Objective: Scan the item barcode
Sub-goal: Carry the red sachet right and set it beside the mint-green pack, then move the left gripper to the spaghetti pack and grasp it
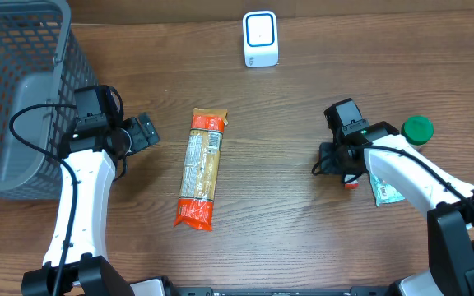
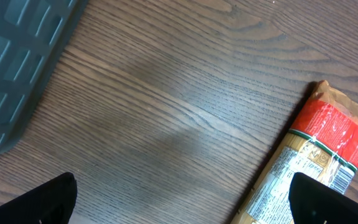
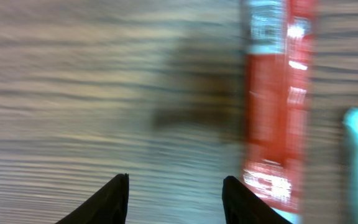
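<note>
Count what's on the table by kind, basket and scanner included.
Grey plastic mesh basket: 1
White boxy scanner with a blue ring: 1
Long clear spaghetti packet with orange-red ends: 1
Round green cap: 1
Flat teal-and-white packet: 1
Small red item, partly hidden: 1
Total: 6

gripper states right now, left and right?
Left gripper: open, holding nothing.
Right gripper: open, holding nothing.
</note>
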Robot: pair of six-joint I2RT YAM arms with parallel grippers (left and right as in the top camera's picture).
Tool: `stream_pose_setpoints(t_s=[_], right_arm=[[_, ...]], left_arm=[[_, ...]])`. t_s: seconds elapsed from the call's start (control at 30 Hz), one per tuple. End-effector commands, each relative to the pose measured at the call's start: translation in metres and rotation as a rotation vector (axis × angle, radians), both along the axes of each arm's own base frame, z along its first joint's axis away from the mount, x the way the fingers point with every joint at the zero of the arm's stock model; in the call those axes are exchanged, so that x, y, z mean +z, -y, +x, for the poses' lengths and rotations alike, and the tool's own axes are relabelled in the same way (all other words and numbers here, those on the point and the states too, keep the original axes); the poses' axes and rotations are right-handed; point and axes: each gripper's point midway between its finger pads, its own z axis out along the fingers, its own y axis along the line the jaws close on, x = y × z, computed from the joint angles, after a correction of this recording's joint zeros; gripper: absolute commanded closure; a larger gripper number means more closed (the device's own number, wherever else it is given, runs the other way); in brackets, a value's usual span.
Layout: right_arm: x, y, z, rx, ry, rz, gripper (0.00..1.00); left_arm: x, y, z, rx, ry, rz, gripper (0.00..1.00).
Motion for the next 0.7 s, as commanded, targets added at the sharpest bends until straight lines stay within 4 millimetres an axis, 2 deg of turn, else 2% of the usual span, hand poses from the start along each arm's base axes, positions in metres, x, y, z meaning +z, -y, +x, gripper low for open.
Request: stream_pose_setpoints(t_s=[0.0, 0.1, 0.23, 0.3, 0.37, 0.4, 0.5, 0.67], right_arm=[[0.008, -0.043, -0.001, -0.086, -0.035, 0.226, 0.50], [0.015, -0.072, 0.003, -0.091, -0.006, 0.309, 0.49], [0.028, -0.120, 0.002, 0.033, 0.075, 0.376, 0.28], [0.034, -0.142, -0.002, 0.090, 0.111, 0.404, 0.11], [0.041, -0.164, -0.007, 0.147, 0.145, 0.436, 0.00], [0.044, -0.174, -0.011, 0.173, 0.159, 0.450, 0.00], [0.046, -0.187, -0.016, 0.158, 0.180, 0.454, 0.00], [0.042, -0.184, -0.016, 0.007, 0.193, 0.408, 0.00]], left_arm=[[0.008, -0.001, 0.001, -0.012, 0.019, 0.019, 0.00], [0.008, -0.001, 0.001, -0.012, 0.019, 0.019, 0.00], [0.008, -0.001, 0.001, -0.012, 0.019, 0.019, 0.00], [0.008, -0.001, 0.001, -0.012, 0.019, 0.019, 0.00], [0.008, -0.001, 0.001, -0.012, 0.019, 0.019, 0.00], [0.008, -0.001, 0.001, -0.012, 0.019, 0.019, 0.00], [0.008, -0.001, 0.001, -0.012, 0.019, 0.019, 0.00], [0.008, -0.001, 0.001, -0.012, 0.019, 0.019, 0.00]])
